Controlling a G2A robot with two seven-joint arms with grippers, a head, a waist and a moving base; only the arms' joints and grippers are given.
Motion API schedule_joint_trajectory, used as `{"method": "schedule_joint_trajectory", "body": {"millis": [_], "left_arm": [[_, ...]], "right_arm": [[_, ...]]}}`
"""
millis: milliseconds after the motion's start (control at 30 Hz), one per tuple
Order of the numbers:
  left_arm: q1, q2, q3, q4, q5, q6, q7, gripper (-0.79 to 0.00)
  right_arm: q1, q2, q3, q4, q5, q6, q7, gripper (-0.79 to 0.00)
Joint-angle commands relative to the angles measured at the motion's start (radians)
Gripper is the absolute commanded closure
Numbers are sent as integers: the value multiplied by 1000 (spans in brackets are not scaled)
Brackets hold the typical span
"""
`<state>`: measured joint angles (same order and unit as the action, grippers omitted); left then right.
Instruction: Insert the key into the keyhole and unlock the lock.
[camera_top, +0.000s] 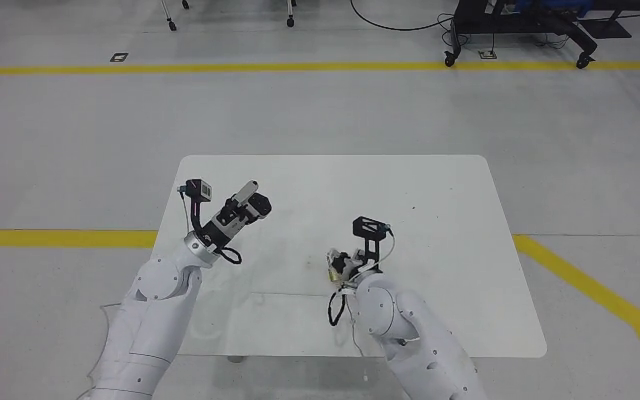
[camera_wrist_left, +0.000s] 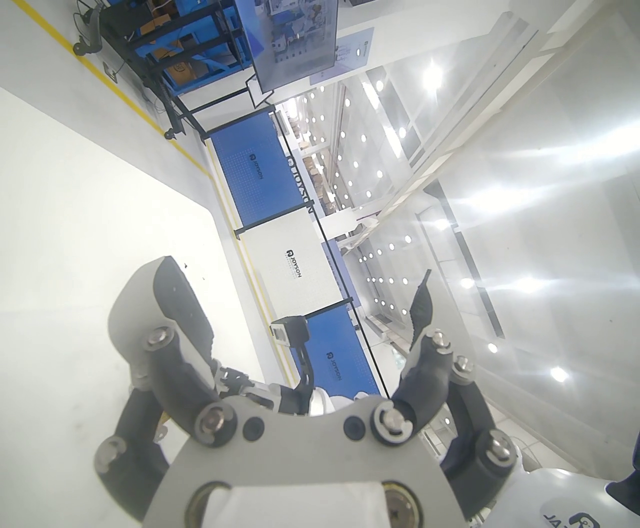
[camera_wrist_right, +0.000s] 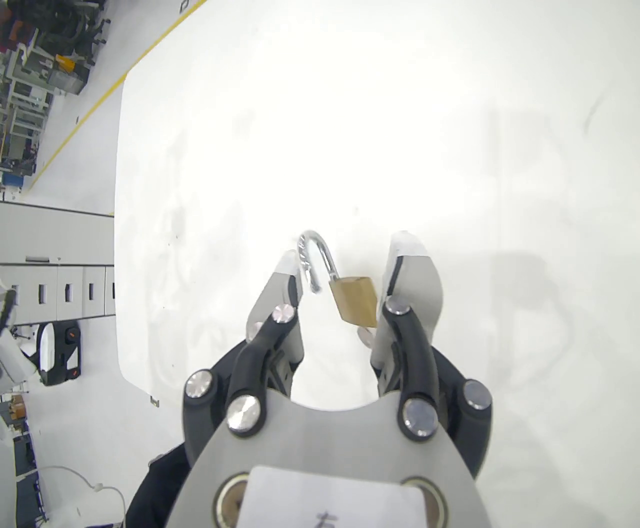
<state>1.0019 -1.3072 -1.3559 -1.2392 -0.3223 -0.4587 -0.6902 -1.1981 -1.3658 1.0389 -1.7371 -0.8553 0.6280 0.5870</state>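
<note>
Bench (camera_top: 440, 200) with a white top. Left claw (camera_top: 252, 197) hangs raised above its left half, fingers spread wide. Right claw (camera_wrist_right: 347, 252) hangs raised above the front half, fingers spread either side of a small brass lock (camera_wrist_right: 356, 300) held between them, shackle (camera_wrist_right: 320, 250) swung open.

Brass lock (camera_wrist_right: 356, 300), silver shackle (camera_wrist_right: 326, 257), white tbl (camera_wrist_right: 350, 125), yellow floor lines (camera_top: 300, 67)

Logo print on blue and white partition panels (camera_wrist_left: 295, 260) (marked paper label (camera_wrist_right: 332, 500) on the right wrist)
</note>
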Motion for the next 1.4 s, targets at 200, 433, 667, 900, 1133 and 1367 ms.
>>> {"method": "schedule_joint_trajectory", "body": {"millis": [200,433,667,900,1133,1367], "left_arm": [[11,8,-15,-22,42,2,35,-785],[60,13,-56,-114,533,28,519,-785],[114,-10,12,-171,863,239,939,-785],[117,-15,36,-137,1046,418,987,-785],[157,-4,-13,-164,1170,522,967,-785],[184,2,-50,-168,1199,529,966,-785]], "right_arm": [[-175,10,180,-243,155,-112,-207,-785],[-259,0,260,-254,210,-263,-596,-785],[-235,-10,235,-149,67,-239,-801,-785],[-211,-12,244,-36,-115,-155,-860,-785],[-304,2,319,-26,-207,-205,-856,-785],[-416,19,497,-64,-205,-263,-894,-785]]}}
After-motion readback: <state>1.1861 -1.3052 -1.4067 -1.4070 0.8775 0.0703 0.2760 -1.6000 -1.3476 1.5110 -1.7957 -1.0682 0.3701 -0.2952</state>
